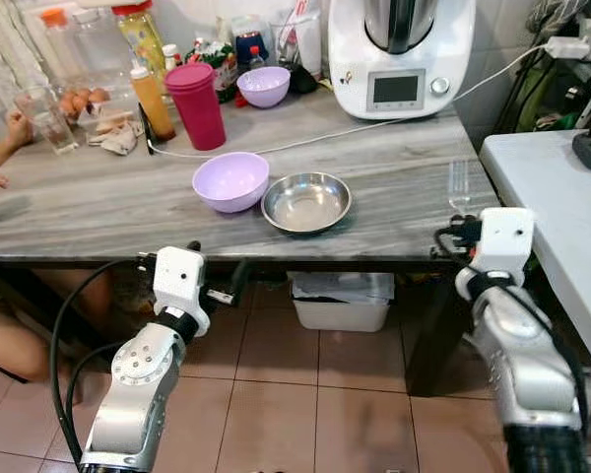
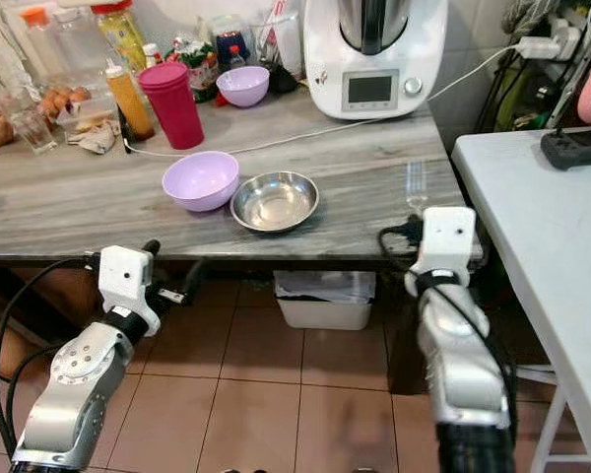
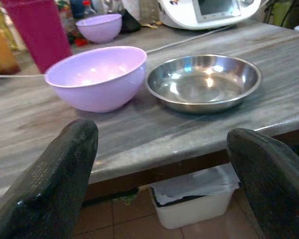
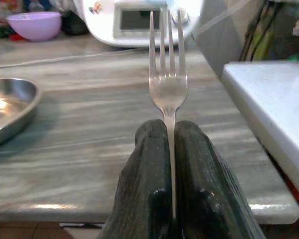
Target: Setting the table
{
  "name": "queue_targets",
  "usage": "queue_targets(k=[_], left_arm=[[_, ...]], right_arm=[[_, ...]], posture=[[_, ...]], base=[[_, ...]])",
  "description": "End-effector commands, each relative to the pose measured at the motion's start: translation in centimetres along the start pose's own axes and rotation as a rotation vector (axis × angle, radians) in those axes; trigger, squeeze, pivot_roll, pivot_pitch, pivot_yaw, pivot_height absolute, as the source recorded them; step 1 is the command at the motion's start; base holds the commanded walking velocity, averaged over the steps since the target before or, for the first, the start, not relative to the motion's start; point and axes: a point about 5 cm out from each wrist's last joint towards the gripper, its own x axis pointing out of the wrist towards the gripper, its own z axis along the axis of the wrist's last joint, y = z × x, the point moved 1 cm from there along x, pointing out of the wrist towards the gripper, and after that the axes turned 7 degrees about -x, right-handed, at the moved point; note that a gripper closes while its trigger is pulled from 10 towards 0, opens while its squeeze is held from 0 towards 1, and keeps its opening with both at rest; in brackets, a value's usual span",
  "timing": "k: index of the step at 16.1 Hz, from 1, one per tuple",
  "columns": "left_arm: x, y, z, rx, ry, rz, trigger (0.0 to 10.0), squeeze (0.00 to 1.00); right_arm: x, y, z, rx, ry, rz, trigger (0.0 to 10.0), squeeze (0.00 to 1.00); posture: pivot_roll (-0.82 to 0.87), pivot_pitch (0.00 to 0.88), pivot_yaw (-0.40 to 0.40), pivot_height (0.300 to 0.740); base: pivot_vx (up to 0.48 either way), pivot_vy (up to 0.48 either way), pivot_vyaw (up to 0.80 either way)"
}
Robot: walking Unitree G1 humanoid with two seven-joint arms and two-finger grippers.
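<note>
The two black fingers of the right gripper (image 4: pixel 170 164) are pressed together on the handle of a fork (image 4: pixel 167 74), which stands up from between them with its tines pointing away from the wrist. The grip is high on the handle, I think so that the whole head stays free and can be laid flat later. In the head views the fork (image 1: pixel 459 187) is at the near right part of the counter (image 1: pixel 98 212), just above its edge, and to the right of the steel dish (image 1: pixel 306 202). The tines do not touch the surface but only hang over it.

The left gripper (image 3: pixel 159 184) has its fingers (image 3: pixel 55 179) spread wide with nothing between them. It waits above and in front of the counter edge, facing the near lilac bowl (image 3: pixel 97 74), which sits just beside the steel dish on its left. Probably this arm is kept ready while the other one works.

Further back stand a pink tumbler (image 1: pixel 197 103), a second lilac bowl (image 1: pixel 264 86) and a white kitchen machine (image 1: pixel 399 54). A person's hand (image 1: pixel 18 128) rests at the far left by a glass (image 1: pixel 47 118).

The place setting looks only begun: the fork is not yet put down next to the dish.
</note>
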Motion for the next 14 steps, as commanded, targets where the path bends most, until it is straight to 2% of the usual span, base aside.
queue_targets(k=[1, 4, 7, 9, 14], left_arm=[[-0.3, -0.5, -0.1, -0.017, 0.024, -0.049, 10.0, 0.0], [-0.9, -1.7, -0.2, 0.003, 0.045, -0.16, 10.0, 0.0], [-1.1, -1.7, -0.1, 0.008, 0.05, -0.174, 10.0, 0.0], [-1.5, -1.5, 0.0, 0.01, 0.064, -0.181, 10.0, 0.0], [-2.1, -1.8, 0.3, 0.02, 0.074, -0.235, 10.0, 0.0]], right_arm=[[1.0, -0.3, 0.7, 0.022, -0.011, 0.008, 10.0, 0.0], [2.6, -0.2, 1.0, 0.024, 0.01, 0.046, 10.0, 0.0], [3.6, 0.1, 1.6, 0.04, -0.001, 0.069, 10.0, 0.0], [5.6, 0.4, 2.7, 0.092, 0.007, 0.078, 10.0, 0.0], [7.8, 1.1, 3.6, 0.149, 0.027, 0.097, 10.0, 0.0]], posture=[[-0.2, 0.107, 0.142, 0.74], [-0.19, 0.122, 0.148, 0.74], [-0.17, 0.133, 0.152, 0.74], [-0.16, 0.139, 0.156, 0.74], [-0.12, 0.146, 0.157, 0.74]], base=[[0.0, 0.0, 0.0], [0.0, 0.0, 0.0], [0.0, 0.0, 0.0], [0.0, 0.0, 0.0], [0.0, 0.0, 0.0]])
